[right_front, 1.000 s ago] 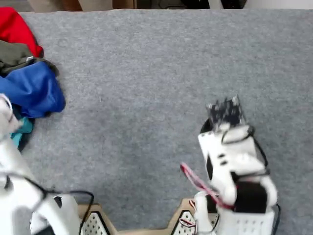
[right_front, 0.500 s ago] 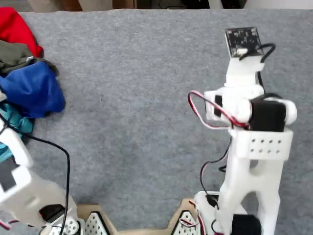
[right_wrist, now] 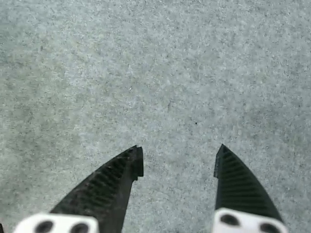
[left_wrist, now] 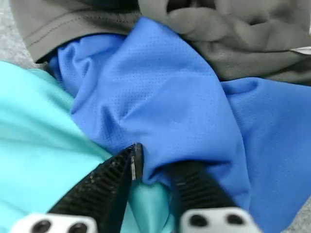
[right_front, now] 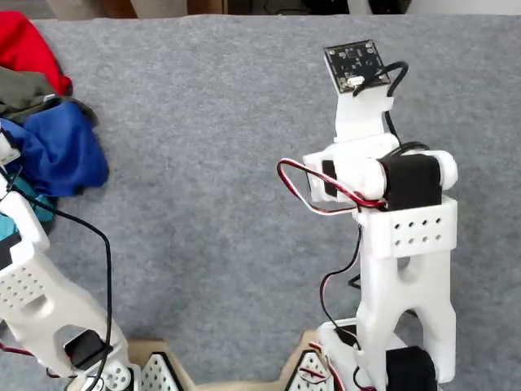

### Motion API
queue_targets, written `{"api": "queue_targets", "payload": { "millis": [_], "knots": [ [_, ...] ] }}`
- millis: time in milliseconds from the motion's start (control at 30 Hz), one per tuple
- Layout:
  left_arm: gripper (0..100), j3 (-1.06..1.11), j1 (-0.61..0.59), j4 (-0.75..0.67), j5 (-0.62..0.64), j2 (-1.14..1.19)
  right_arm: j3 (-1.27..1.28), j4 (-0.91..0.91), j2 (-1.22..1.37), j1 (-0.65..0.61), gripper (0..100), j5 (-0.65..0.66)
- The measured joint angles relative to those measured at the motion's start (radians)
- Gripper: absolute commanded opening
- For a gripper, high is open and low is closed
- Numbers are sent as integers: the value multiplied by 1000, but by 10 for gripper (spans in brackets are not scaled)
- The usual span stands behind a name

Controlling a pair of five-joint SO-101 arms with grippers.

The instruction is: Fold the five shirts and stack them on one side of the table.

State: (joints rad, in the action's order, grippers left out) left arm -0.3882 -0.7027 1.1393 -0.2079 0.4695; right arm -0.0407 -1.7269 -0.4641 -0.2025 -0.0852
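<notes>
1. Fingers point(right_wrist: 109, 187) of the right gripper point(right_wrist: 180, 147) are spread wide apart. Nothing lies between them, and bare grey table cover point(right_wrist: 155, 58) is beneath.
2. On the left gripper point(left_wrist: 154, 162), the fingers point(left_wrist: 114, 182) stand close together with a fold of the blue shirt point(left_wrist: 194, 111) between the tips. The fold appears pinched, though cloth drapes over one tip and hides the contact itself.
3. Position of the blue shirt: it is crumpled and lies between the teal shirt point(left_wrist: 34, 145) and the olive-grey shirt point(left_wrist: 233, 43), touching both. Its edge overlaps the teal shirt just beside the left fingertips.
4. In the high view, the shirts form one loose heap at the table's left edge, on the left arm's side.
   - The red shirt point(right_front: 24, 45) is farthest from the arm bases.
   - Next come the olive-grey shirt, the blue shirt and then the teal shirt, which is nearest the bases.
   - Every shirt in the heap is bunched; none is folded.
5. The left arm point(right_front: 37, 293) rises from its base at the near left corner and leans over the near end of the heap. A black cable point(right_front: 106, 269) runs along it.
6. The right arm point(right_front: 391, 212) stands out from its base at the near edge over the middle of the table, well apart from the heap.
   - A small circuit board point(right_front: 354, 63) sits at its far end.
   - Red and white wires point(right_front: 305, 191) loop beside the joint below it.
</notes>
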Motion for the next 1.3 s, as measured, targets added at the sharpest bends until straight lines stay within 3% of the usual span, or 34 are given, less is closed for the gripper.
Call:
{"api": "queue_targets", "payload": {
  "millis": [333,533,700,867,1300],
  "knots": [
    [19,-308,41,288,115,2,0,0,0,-2,250,0],
    [19,-589,187,522,173,0,0,0,0,-2,250,0],
    [19,-701,350,606,233,-3,0,0,0,-2,250,0],
    [19,-706,503,609,264,-61,0,0,0,38,250,0],
    [19,-393,927,609,287,-269,0,0,0,391,250,0]
  ]
}}
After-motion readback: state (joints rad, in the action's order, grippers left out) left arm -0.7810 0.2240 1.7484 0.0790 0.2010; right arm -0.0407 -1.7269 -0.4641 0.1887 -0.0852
